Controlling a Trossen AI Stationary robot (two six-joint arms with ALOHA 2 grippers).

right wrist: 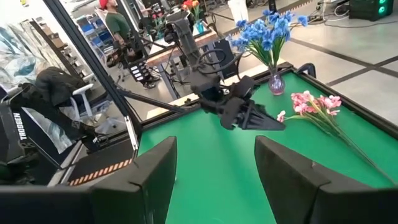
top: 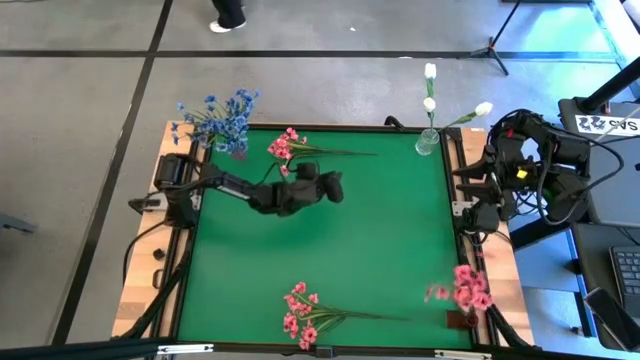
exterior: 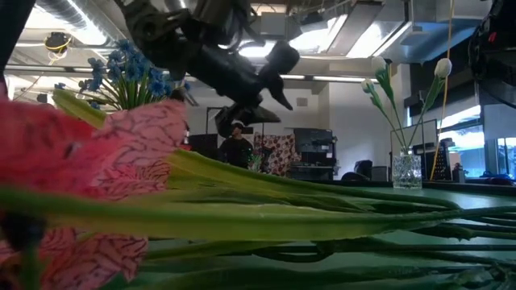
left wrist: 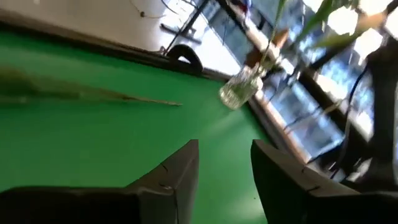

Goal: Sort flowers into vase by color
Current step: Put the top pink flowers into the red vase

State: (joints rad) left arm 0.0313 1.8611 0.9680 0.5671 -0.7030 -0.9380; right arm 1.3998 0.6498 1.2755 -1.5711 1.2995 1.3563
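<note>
Left gripper (top: 335, 187) hovers mid-counter, jaws spread, empty, pink spray (top: 290, 148) at its 11 o'clock. Right gripper (right wrist: 214, 165) parked at counter's 3 o'clock edge, jaws spread.

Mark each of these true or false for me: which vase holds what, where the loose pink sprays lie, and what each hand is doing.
1. The blue flowers stand in a vase at the mat's far left corner. True.
2. The white tulip buds lie loose on the green mat. False: they stand in the glass vase.
3. The left hand hangs open, holding nothing. True.
4. No pink flowers are on the mat. False: one pink spray lies at the far edge, another pink spray at the near edge.
5. The right hand grips a stem. False: it is open and empty.
</note>
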